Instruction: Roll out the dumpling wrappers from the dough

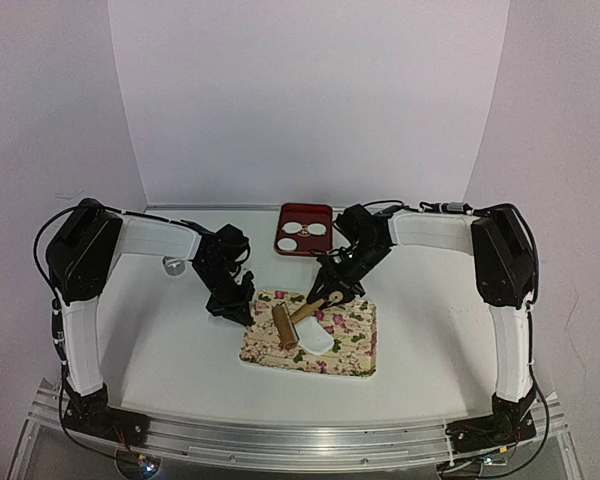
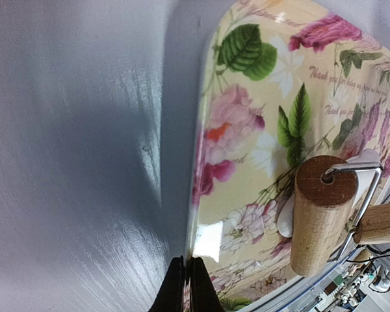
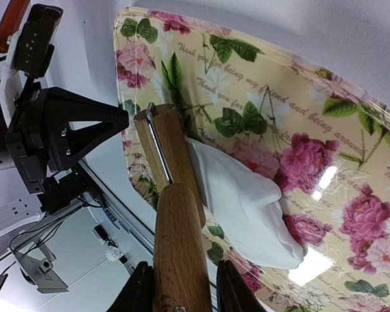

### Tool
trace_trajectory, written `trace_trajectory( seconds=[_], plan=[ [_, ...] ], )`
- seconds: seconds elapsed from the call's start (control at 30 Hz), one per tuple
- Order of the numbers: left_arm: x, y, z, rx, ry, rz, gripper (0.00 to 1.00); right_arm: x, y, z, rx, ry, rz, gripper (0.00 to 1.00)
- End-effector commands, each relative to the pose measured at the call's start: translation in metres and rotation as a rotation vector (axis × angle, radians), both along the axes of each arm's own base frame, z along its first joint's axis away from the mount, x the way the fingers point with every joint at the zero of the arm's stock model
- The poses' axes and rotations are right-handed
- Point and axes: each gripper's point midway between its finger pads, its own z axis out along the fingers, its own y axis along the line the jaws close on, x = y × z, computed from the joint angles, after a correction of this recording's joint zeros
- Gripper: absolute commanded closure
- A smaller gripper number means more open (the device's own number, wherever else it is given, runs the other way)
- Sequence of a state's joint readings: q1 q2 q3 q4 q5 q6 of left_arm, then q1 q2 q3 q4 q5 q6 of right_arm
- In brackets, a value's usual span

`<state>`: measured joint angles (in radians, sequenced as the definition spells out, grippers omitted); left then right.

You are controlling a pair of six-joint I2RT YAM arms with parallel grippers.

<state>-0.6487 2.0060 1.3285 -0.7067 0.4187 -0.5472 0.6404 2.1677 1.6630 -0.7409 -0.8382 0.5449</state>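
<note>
Step in hand, as I judge it: flattening the dough, early. The right tool [image 3: 182, 286] is pinching the wooden handle of the roller [image 3: 172, 153]. The roller's barrel lies on the floral mat [image 3: 325, 130], touching one side of the dough [image 3: 240, 201]. The dough is a soft white lump mid-mat, thick, not yet rolled thin.

The left tool [image 2: 186, 286] is pressed together and pinches the edge of the floral mat. It sits at the mat's edge over the counter [image 1: 430, 330]. Three wrappers [image 1: 317, 229] lie in the red tray [image 1: 306, 208] behind the mat.

Next move likely calls for pushing the roller across the lump with even downward pressure. The mat may slide, so the left tool could keep holding it.

Writing: repeated cursive on the mat, "Thank you for being my friend and being around". No brand visible.
</note>
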Motion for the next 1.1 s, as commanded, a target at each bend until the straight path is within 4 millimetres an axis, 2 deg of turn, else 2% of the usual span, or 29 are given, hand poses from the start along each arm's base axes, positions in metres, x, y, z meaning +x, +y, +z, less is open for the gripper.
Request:
trace_trajectory(
  seconds=[0.0, 0.3, 0.6, 0.67, 0.83, 0.93, 1.07],
  plan=[
    [0.009, 0.008, -0.021, 0.059, -0.006, 0.046, 1.00, -0.005, -0.052, -0.102, -0.441, -0.085, 0.010, 1.00],
    [0.008, 0.009, -0.022, 0.055, 0.002, 0.065, 1.00, 0.007, -0.037, -0.080, -0.379, -0.125, 0.016, 1.00],
    [0.007, 0.010, -0.022, 0.060, 0.008, 0.088, 1.00, 0.018, -0.019, -0.044, -0.285, -0.162, 0.014, 1.00],
    [0.008, 0.011, -0.022, 0.062, 0.004, 0.090, 1.00, 0.020, -0.012, -0.030, -0.252, -0.165, 0.011, 1.00],
    [0.012, 0.017, -0.021, 0.073, -0.016, 0.095, 1.00, 0.028, -0.008, 0.029, -0.171, -0.229, -0.031, 1.00],
    [0.015, 0.020, -0.020, 0.073, -0.045, 0.070, 1.00, 0.029, -0.018, 0.061, -0.142, -0.257, -0.057, 1.00],
    [0.022, 0.021, -0.018, 0.076, -0.120, -0.017, 1.00, 0.029, -0.046, 0.088, -0.140, -0.282, -0.084, 1.00]
  ],
)
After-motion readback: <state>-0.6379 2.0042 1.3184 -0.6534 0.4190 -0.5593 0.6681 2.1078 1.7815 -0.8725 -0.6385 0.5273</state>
